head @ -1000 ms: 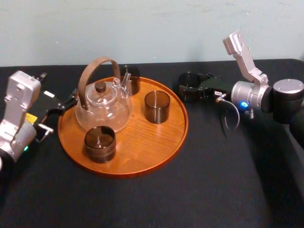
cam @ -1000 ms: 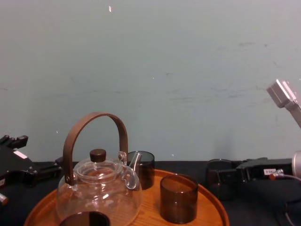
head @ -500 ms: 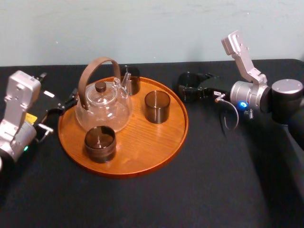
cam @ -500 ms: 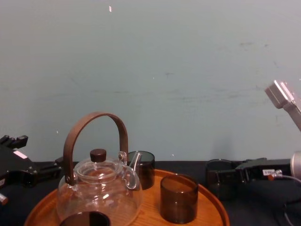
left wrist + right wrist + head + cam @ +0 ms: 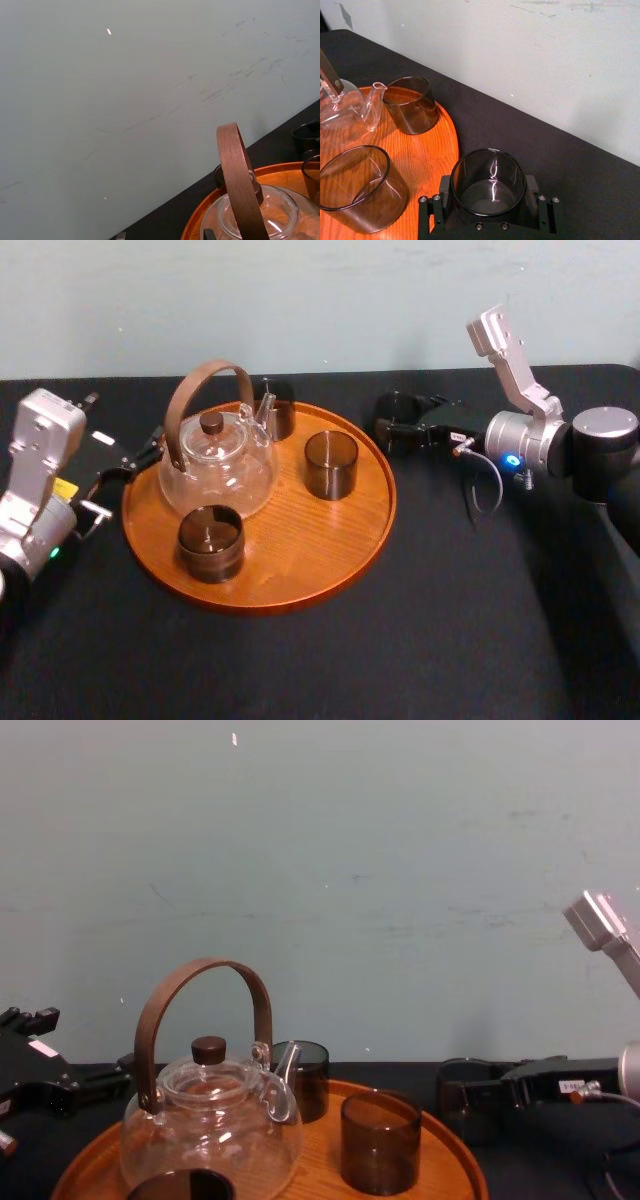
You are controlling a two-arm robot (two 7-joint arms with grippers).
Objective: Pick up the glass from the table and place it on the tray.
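**Right gripper clasps the loose tumbler just off the tray's rim**

Nearest lies the bare black table (image 5: 450, 630). On it sits the round wooden tray (image 5: 300, 592). A smoked tumbler (image 5: 210, 542) stands by the tray's near-left rim, probably set there to leave the middle free. Behind it stands the glass teapot (image 5: 215, 468) with its bent wooden handle. A second tumbler (image 5: 331, 464) is to the teapot's right, and a third (image 5: 277, 408) is just beyond its spout.

The left gripper (image 5: 132, 464) is parked just off the tray's left rim, clear of the work. It is open.

Farther back, just beside the tray's far-right rim, is the task's glass (image 5: 488, 186), upright. The right gripper (image 5: 398, 420) reaches in level from the right, its fingers pressed against opposite sides of the glass wall. That sideways hold keeps the glass's open mouth clear. I cannot tell whether the glass has left the table. The grasp looks made, and the carry is not yet done. The tray's near-right part is bare wood and looks like the natural place to set the glass down.
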